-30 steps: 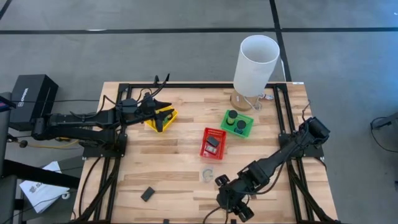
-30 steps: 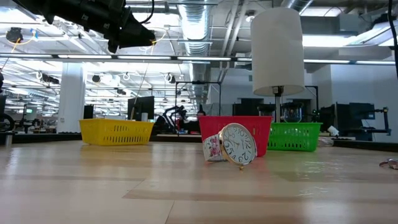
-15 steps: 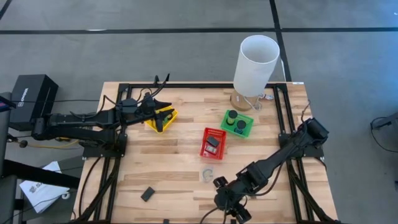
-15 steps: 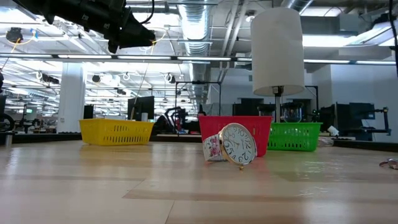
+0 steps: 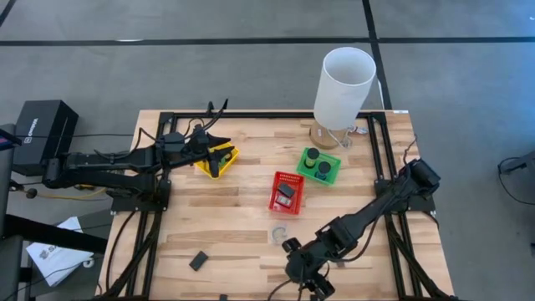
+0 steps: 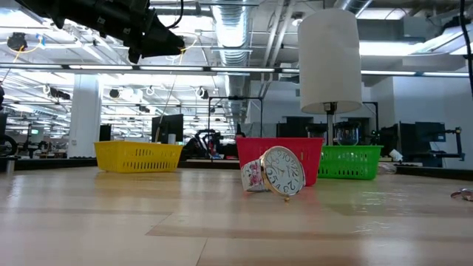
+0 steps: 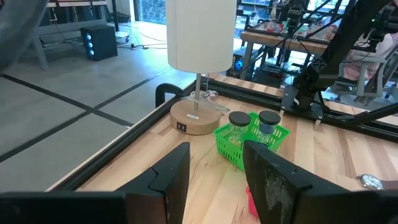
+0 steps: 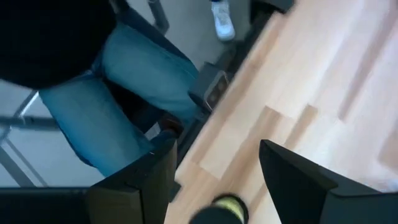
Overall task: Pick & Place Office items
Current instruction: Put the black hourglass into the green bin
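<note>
Two arms are in view, and we find neither holding anything. We note the left gripper (image 5: 219, 159) raised above the yellow basket (image 5: 229, 155) at the table's left rear; in the left wrist view its fingers (image 7: 175, 175) stand apart with nothing between them. The right gripper (image 5: 303, 269) is well above the front edge of the table (image 5: 234, 226), just front-right of the watch; in the right wrist view its fingers (image 8: 292, 174) are spread wide, with bare planks and a seated person's blue trouser leg (image 8: 118, 87) beyond the table edge.

We locate the watch (image 5: 278, 235) on the bare wood in front of the red basket (image 5: 285, 191); the low view shows its white dial (image 6: 282, 172) standing on edge. A flat black rectangle (image 5: 198, 261) lies well apart, near the front-left. The red basket holds a dark item we cannot identify. Two black short cylinders (image 5: 317, 160) stand in the green basket (image 5: 318, 165); the left wrist view shows them as dark-capped clear jars (image 7: 239, 119). Behind that basket stands the tall white cylinder (image 5: 343, 85) on a round wooden base.
</note>
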Available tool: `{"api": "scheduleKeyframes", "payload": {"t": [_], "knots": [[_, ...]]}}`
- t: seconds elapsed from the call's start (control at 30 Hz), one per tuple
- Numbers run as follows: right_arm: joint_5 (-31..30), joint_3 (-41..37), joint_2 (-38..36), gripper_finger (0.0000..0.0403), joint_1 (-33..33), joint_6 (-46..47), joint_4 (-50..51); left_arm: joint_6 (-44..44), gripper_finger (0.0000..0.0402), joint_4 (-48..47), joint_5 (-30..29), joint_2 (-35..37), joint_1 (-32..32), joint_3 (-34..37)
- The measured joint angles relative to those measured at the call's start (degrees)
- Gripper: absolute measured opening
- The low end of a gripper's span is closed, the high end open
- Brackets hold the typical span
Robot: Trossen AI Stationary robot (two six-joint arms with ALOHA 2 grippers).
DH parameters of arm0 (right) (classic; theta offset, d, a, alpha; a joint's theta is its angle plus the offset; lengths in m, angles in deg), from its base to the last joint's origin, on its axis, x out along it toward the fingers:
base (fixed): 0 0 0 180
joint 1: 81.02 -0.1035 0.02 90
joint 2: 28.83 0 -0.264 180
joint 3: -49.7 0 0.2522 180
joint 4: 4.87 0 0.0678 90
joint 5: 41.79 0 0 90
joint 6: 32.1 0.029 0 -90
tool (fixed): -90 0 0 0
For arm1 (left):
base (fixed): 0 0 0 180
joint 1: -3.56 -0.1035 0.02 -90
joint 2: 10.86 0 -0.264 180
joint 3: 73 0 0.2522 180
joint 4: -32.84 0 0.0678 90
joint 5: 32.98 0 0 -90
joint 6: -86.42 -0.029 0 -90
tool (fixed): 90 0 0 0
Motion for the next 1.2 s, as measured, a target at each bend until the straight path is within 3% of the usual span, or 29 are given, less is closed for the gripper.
{"api": "scheduleKeyframes", "payload": {"t": [0.47,0.6,0.77,1.2], "knots": [[-0.1,0.0,2.0,0.0260,-1.7,-3.2,-1.2,2.6,0.0143,0.0,0.0,0.0,0.0,0.0],[-0.6,0.0,2.0,0.0261,-2.8,-2.9,1.2,2.6,0.0143,0.0,0.0,0.0,0.0,0.0],[-6.2,0.0,2.0,0.0261,-3.3,-2.5,5.5,5.4,0.0143,0.0,0.0,0.0,0.0,0.0],[-4.5,0.0,3.1,0.0261,-2.4,1.8,6.5,5.6,0.0143,0.0,0.0,0.0,0.0,0.0]]}}
